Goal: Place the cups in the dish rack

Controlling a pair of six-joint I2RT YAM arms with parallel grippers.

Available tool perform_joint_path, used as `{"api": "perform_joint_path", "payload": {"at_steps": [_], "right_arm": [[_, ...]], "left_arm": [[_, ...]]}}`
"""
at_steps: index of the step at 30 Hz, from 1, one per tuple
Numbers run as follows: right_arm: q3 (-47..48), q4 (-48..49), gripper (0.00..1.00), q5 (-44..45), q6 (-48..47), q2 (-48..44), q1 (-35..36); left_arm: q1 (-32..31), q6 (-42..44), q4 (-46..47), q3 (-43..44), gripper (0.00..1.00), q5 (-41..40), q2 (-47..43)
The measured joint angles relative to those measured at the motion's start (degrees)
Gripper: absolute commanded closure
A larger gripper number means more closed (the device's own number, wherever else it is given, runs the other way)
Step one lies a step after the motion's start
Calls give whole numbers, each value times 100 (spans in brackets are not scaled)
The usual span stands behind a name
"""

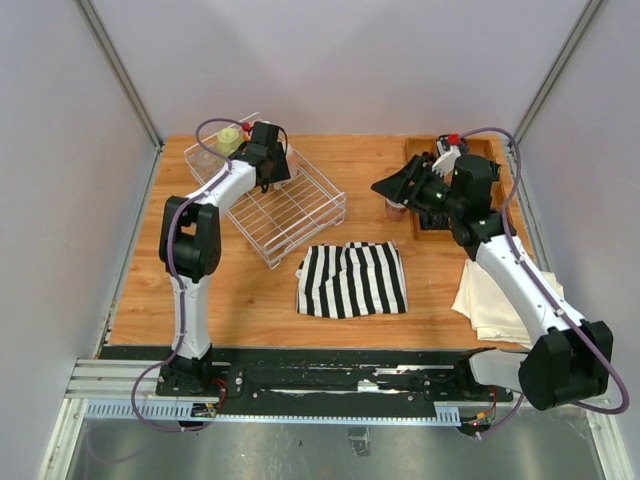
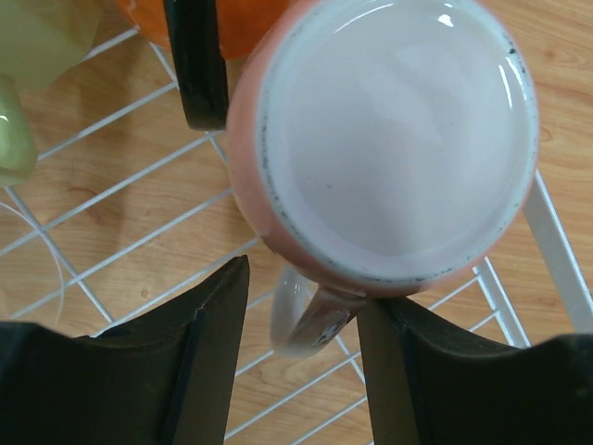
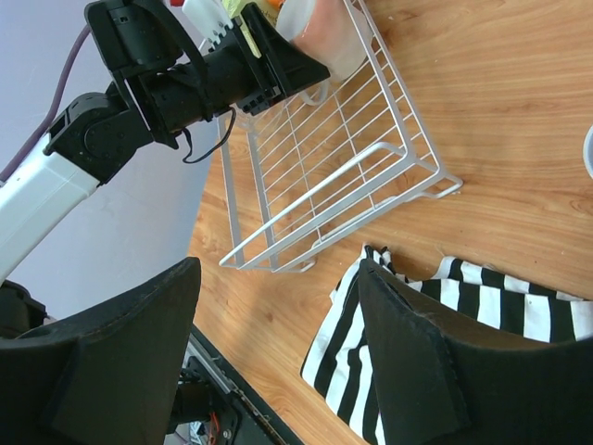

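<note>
From above, one dish rack (image 1: 300,215) holds one yellow-green mug (image 1: 229,139) at its far corner, with the left gripper (image 1: 275,172) beside it and the right gripper (image 1: 395,185) well right of the rack. The left wrist shows three mugs in the rack: the yellow-green one, an orange mug (image 2: 259,14) and a pale pink mug (image 2: 389,139), its handle between wide-spread jaws. In the right wrist view, the jaws gape empty over one striped cloth (image 3: 482,315) near the rack.
</note>
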Motion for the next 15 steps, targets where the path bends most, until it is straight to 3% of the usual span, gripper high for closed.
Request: {"api": "perform_joint_path", "payload": {"at_steps": [15], "right_arm": [[942,0,31,-140,-179,1172,168]], "left_arm": [[271,-105,-55,170,45,177,4]]}}
